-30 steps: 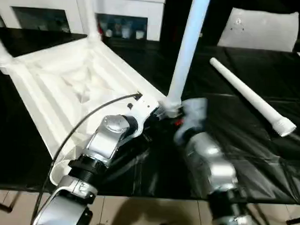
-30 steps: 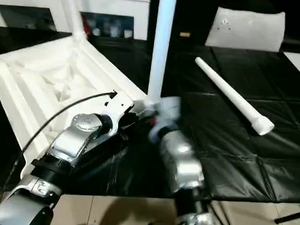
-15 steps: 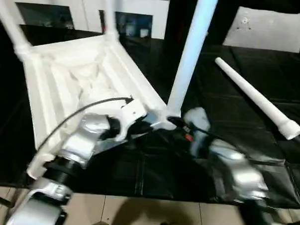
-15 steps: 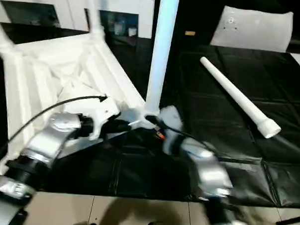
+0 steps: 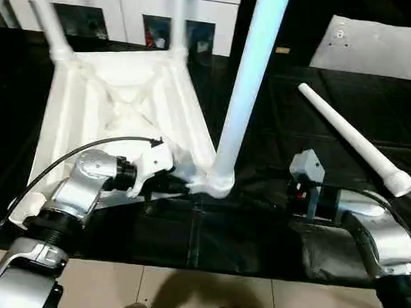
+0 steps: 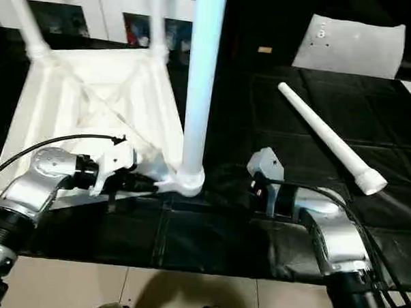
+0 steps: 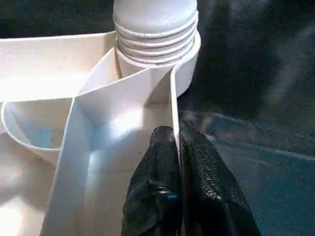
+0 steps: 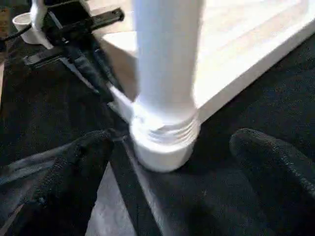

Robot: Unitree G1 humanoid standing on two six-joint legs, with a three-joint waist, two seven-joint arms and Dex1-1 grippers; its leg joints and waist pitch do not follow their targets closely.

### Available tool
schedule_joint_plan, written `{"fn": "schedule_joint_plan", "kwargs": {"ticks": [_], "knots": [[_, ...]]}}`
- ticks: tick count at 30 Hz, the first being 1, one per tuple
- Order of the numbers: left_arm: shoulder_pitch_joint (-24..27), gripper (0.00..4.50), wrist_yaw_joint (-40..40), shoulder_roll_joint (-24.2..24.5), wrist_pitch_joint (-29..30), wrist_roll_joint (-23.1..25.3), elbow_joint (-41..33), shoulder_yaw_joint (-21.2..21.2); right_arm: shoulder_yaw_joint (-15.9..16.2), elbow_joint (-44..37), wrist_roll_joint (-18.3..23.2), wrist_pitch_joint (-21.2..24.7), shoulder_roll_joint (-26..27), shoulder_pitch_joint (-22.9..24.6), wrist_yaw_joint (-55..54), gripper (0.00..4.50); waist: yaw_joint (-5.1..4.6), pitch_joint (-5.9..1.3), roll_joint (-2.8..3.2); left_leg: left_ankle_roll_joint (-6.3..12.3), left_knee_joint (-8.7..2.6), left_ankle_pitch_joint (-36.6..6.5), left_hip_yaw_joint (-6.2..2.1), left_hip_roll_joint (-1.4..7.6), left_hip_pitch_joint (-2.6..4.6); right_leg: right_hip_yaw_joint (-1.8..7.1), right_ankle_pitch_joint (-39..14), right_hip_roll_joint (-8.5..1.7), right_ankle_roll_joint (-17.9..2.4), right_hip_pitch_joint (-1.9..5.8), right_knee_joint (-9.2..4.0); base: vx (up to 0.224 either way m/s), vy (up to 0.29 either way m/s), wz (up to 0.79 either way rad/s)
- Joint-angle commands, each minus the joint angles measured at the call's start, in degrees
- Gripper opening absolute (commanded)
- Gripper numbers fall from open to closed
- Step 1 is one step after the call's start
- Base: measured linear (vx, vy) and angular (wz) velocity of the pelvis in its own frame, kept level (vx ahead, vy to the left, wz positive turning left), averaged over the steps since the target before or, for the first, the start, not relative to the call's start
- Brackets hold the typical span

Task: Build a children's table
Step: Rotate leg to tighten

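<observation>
The white plastic tabletop (image 5: 118, 116) lies upside down across the left half of the head view, ribbed underside up, on a black table (image 5: 315, 131). Three tapered white legs stand in its corner sockets: one at upper left (image 5: 47, 21), one at top centre (image 5: 177, 23), and the nearest (image 5: 245, 94) in mid-frame. A fourth leg (image 5: 353, 136) lies loose at right, well apart. The left gripper (image 7: 177, 162) is clamped on the tabletop's thin rim beside the nearest socket. The right gripper (image 8: 167, 196) stands wide apart, holding nothing, its fingers (image 8: 74, 182) either side of that leg's base.
</observation>
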Motion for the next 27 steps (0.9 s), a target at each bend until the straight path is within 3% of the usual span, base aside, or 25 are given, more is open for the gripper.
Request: {"fn": "schedule_joint_plan", "kwargs": {"ticks": [1, 7, 9, 14, 27], "knots": [[0.7, 0.0, -6.3, 0.0, -1.5, 1.0, 1.0, -5.4, 0.2, 1.4, 0.7, 0.0, 0.2, -1.4, 1.7, 4.43, 0.05, -3.78, -0.05, 7.54, -2.86, -1.4, 0.11, 2.62, -0.05, 3.24, -1.5, -4.19, -14.7, 3.53, -3.42, 0.0, 0.0, 0.0], [-1.2, 0.0, -10.0, 0.0, -4.7, 1.6, 2.9, -7.0, 3.3, 5.7, 1.7, -0.4, 1.0, -4.4, 6.4, 3.86, 1.0, -3.85, -0.12, 8.21, -2.69, -0.4, 0.28, 2.82, 0.07, 3.13, 1.8, -4.21, -16.4, 3.57, -2.87, 0.0, 0.0, 0.0], [-1.6, 0.0, -10.6, 0.0, -5.0, 1.8, 3.1, -7.2, 3.8, 6.6, 1.5, -0.3, 1.1, -5.1, 7.1, 3.76, 1.15, -3.81, 0.07, 7.62, -2.7, -1.3, 0.24, 2.94, 0.04, 3.15, 0.9, -4.38, -16.3, 3.61, -2.89, 0.0, 0.0, 0.0], [-2.7, 0.0, -11.9, -0.3, -6.3, 2.1, 4.2, -7.8, 5.0, 9.4, 1.2, -0.3, 1.6, -7.2, 9.7, 3.34, 1.2, -3.77, -0.1, 6.31, -2.76, -2.8, 0.25, 2.94, 0.05, 3.19, -0.9, -4.46, -15.7, 3.65, -3.03, 0.0, 0.0, 0.0], [-3.8, 0.0, -12.5, -0.6, -8.3, 2.5, 6.4, -8.5, 6.8, 12.2, 1.3, -2.3, 2.5, -9.0, 12.6, 2.14, 1.92, -3.67, 0.03, 5.13, -2.82, -3.4, 0.32, 2.94, 0.0, 3.19, -2.9, -4.42, -14.6, 3.47, -3.2, 0.0, 0.0, 0.0]]}}
